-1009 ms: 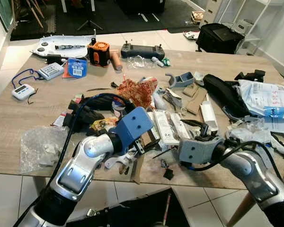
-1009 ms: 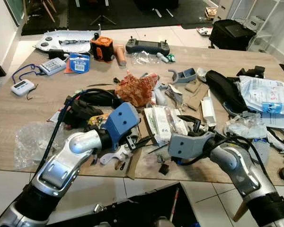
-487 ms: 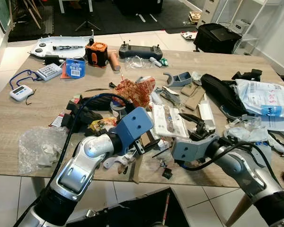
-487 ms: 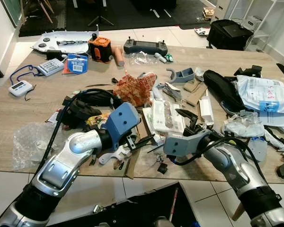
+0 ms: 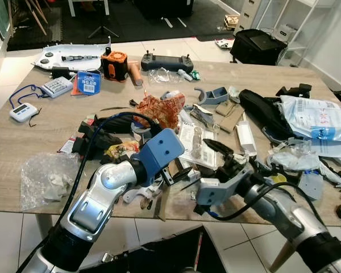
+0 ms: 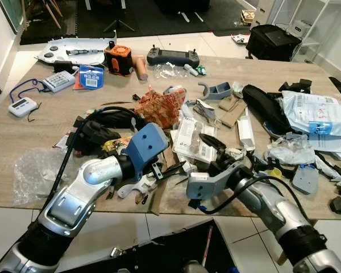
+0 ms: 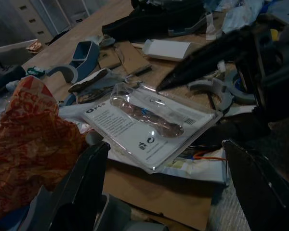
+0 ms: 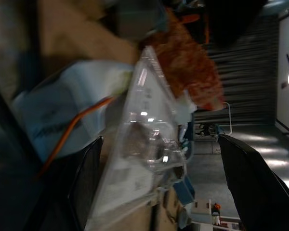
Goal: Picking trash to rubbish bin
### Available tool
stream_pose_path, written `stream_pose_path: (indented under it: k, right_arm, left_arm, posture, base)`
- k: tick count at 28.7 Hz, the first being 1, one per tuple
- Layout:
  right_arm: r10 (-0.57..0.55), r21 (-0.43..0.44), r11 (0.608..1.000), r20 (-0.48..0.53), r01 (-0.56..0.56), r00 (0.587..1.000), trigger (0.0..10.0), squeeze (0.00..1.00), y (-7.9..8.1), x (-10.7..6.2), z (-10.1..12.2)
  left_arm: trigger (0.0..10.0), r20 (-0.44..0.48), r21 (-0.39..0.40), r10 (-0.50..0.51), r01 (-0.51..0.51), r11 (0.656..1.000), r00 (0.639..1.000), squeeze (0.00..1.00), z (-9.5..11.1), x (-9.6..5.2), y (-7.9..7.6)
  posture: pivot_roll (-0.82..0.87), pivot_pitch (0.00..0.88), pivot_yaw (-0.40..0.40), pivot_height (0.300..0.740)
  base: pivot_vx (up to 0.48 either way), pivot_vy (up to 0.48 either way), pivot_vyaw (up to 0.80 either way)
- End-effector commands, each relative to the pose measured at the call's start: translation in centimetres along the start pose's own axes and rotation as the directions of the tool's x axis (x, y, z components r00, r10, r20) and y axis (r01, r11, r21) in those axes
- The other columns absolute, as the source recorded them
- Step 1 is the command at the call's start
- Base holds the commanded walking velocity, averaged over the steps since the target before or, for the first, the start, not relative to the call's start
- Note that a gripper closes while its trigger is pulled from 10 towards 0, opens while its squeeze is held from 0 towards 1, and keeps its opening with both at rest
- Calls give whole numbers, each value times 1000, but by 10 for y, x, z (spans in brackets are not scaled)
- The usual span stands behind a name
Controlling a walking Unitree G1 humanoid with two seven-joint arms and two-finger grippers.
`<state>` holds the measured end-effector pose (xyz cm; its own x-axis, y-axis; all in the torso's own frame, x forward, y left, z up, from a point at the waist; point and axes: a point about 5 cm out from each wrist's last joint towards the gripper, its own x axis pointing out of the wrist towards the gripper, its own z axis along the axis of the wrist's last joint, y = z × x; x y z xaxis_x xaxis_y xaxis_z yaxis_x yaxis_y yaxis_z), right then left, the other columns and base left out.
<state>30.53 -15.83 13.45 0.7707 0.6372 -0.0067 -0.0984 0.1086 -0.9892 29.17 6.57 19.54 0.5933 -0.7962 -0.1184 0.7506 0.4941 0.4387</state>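
Since a second ago my right gripper [image 6: 211, 152] is reaching further left along the table's [image 5: 28, 133] near edge, its fingers spread apart around the clear blister pack [image 7: 154, 120], not yet clamping it. Beside it my left gripper [image 5: 179, 170] is hovering, fingers parted, holding nothing, near the orange crumpled wrapper [image 5: 159, 109].
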Motion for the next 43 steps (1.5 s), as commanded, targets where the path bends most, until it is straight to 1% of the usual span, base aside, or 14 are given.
stream_pose_path:
  k: [1,6,12,16,17,18,19,23,27,36,37,39,41,43]
  right_arm:
    - [32,-13,999,-16,-32,999,10000,0,13,-1,-1]
    - [7,-56,998,-129,-14,992,10000,0,18,2,-14]
    - [-67,-85,995,-246,47,967,10000,0,10,3,-32]
    - [-95,-82,994,-263,76,960,10000,0,5,4,-35]
    - [-113,-39,993,-241,107,964,2471,0,2,4,-33]
    - [-113,-39,993,-241,107,964,2471,0,2,4,-33]
    - [-135,11,990,-225,141,965,0,0,0,4,-30]
    - [-159,21,986,-214,167,964,0,0,-3,4,-29]
    - [-231,41,969,-210,245,950,0,0,-15,4,-29]
    - [-308,55,943,-226,328,924,0,0,-32,2,-36]
    - [-329,59,935,-229,351,916,0,0,-37,2,-37]
    - [-401,106,894,-244,435,883,0,0,-52,0,-40]
    - [-475,165,837,-256,522,842,0,0,-68,-3,-43]
    - [-506,193,806,-264,559,821,0,0,-75,-4,-43]
  left_arm:
    - [10000,2,4,-18,18,1000,1000,0,0,2,-5]
    - [10000,1,6,-18,18,1000,1000,0,0,3,-5]
    - [10000,1,7,-15,15,1000,1000,0,0,3,-4]
    - [10000,2,6,-14,14,1000,1000,0,1,3,-4]
    - [10000,4,8,-12,12,1000,1000,0,1,3,-3]
    - [10000,4,8,-12,12,1000,1000,0,1,3,-3]
    - [10000,6,8,-10,10,1000,1000,0,2,3,-3]
    - [10000,6,8,-8,8,1000,1000,0,2,3,-3]
    - [10000,6,11,-7,7,1000,1000,0,2,3,-2]
    - [10000,8,12,-5,5,1000,1000,0,2,3,-2]
    - [10000,8,12,-5,5,1000,1000,0,3,3,-1]
    - [10000,8,12,-2,2,1000,1000,0,3,3,-1]
    - [10000,8,13,-1,1,1000,1000,0,3,3,-1]
    - [10000,8,13,-1,1,1000,1000,0,3,3,-1]
  posture:
    - [-6,138,-41,740]
    - [-6,138,-41,740]
    - [-6,138,-41,740]
    - [0,144,-39,740]
    - [0,144,-39,740]
    - [0,144,-39,740]
    - [0,144,-39,740]
    - [1,144,-37,740]
    - [1,144,-37,740]
    - [2,144,-33,740]
    - [3,144,-34,740]
    - [3,144,-34,740]
    - [3,144,-34,740]
    - [3,144,-34,740]
  base:
    - [0,0,0]
    - [0,0,0]
    - [0,0,0]
    - [0,0,0]
    - [0,0,0]
    - [0,0,0]
    - [0,0,0]
    - [0,0,0]
    - [0,0,0]
    - [0,0,0]
    - [0,0,0]
    - [0,0,0]
    - [0,0,0]
    - [0,0,0]
